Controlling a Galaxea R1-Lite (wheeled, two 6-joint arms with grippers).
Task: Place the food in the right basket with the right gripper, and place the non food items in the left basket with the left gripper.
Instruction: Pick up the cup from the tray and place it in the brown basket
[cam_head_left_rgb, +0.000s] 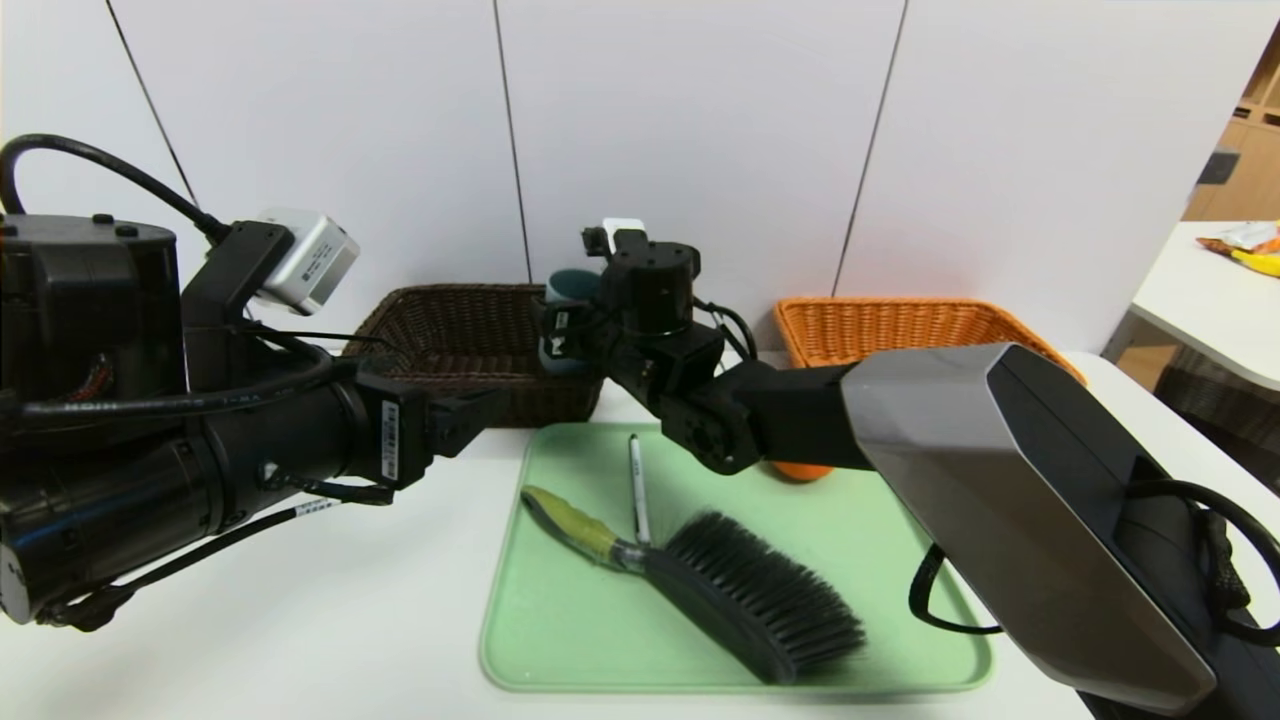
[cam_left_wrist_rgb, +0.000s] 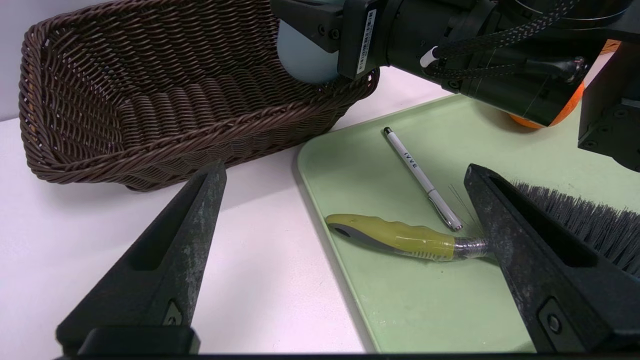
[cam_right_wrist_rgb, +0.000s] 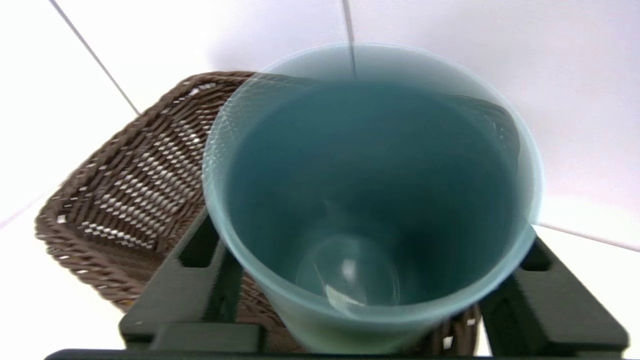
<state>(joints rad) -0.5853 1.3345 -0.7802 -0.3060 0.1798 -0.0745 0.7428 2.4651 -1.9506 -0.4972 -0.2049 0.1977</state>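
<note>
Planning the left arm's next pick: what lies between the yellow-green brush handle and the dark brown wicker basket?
Beside the handle, the slim white pen lies on the green tray, seen in the left wrist view.

The cup (cam_right_wrist_rgb: 370, 200) at 12 o'clock looks like smooth, translucent, glossy plastic. At 11 o'clock the dark basket (cam_left_wrist_rgb: 200, 100) is rough, woven wicker-like strand; at 1 o'clock the orange basket (cam_head_left_rgb: 890, 330) shows the same weave. The tray (cam_head_left_rgb: 600, 630) looks smooth plastic, the bench (cam_head_left_rgb: 330, 620) smooth and pale. The brush (cam_head_left_rgb: 740, 590) pairs 1 glossy handle with coarse bristles.
</note>
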